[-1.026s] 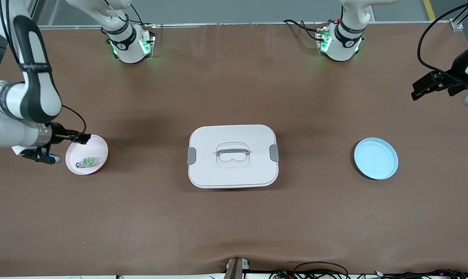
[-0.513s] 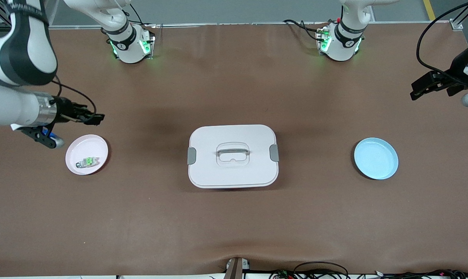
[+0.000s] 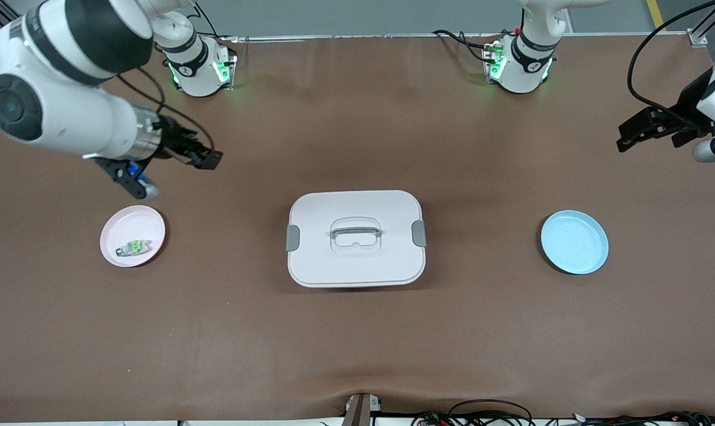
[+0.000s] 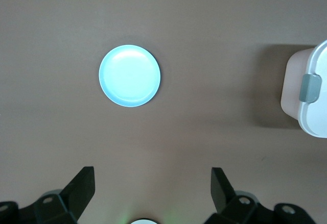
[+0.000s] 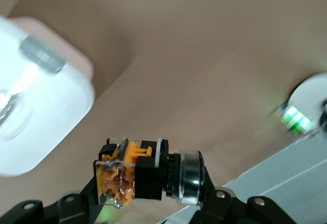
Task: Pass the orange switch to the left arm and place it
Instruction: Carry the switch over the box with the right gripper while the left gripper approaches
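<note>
The orange switch (image 5: 135, 175), a small black block with an orange and clear end and a silver ring, is clamped in my right gripper (image 5: 145, 196). That right gripper (image 3: 208, 158) hangs over bare table between the pink plate (image 3: 139, 222) and the box (image 3: 387, 260). The box is white, with grey clasps and a translucent handle, and stands mid-table; it also shows in the wrist views as box (image 5: 36, 106) and box (image 4: 312, 101). My left gripper (image 3: 625, 141) waits open over the left arm's end of the table, its fingers (image 4: 83, 185) wide apart with nothing between them.
On the pink plate lies a clear switch with a green mark (image 3: 134, 247). An empty blue plate (image 3: 574, 241), also blue plate (image 4: 130, 75), lies toward the left arm's end. Cables (image 3: 488, 414) run along the table's near edge.
My right gripper has lifted off the pink plate with the orange switch and swung up toward the box. The left gripper has drifted slightly toward the table's middle.
</note>
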You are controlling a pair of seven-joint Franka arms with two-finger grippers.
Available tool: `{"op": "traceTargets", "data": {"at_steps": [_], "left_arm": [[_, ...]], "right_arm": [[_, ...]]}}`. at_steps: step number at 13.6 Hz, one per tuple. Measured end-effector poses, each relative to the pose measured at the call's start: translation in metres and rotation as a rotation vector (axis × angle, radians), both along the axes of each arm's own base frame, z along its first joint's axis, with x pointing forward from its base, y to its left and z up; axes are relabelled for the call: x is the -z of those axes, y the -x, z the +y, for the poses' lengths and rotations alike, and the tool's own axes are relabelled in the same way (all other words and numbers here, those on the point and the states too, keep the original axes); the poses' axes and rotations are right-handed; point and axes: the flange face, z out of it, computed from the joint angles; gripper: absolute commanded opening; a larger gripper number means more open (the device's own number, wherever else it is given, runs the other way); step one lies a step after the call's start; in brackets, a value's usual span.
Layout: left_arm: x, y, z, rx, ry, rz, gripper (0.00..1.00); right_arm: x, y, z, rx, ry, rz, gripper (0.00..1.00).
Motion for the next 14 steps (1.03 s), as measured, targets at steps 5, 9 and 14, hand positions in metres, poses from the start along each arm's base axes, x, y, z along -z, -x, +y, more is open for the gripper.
{"op": "traceTargets", "data": {"at_steps": [5,9,14], "left_arm": [[0.006,0.001,-0.038,0.047,0.146,0.032,1.0],[0.018,-0.006,-0.059,0.06,0.281,0.063,1.0],[0.028,-0.018,-0.091,0.045,0.521,0.049,1.0]], "right_arm": [[-0.028,0.014,0.075,0.18,-0.046,-0.048,0.24],[-0.045,0.04,0.16,0.377,-0.128,-0.088,0.24],[-0.048,0.058,0.229,0.624,-0.231,-0.093,0.24]]}}
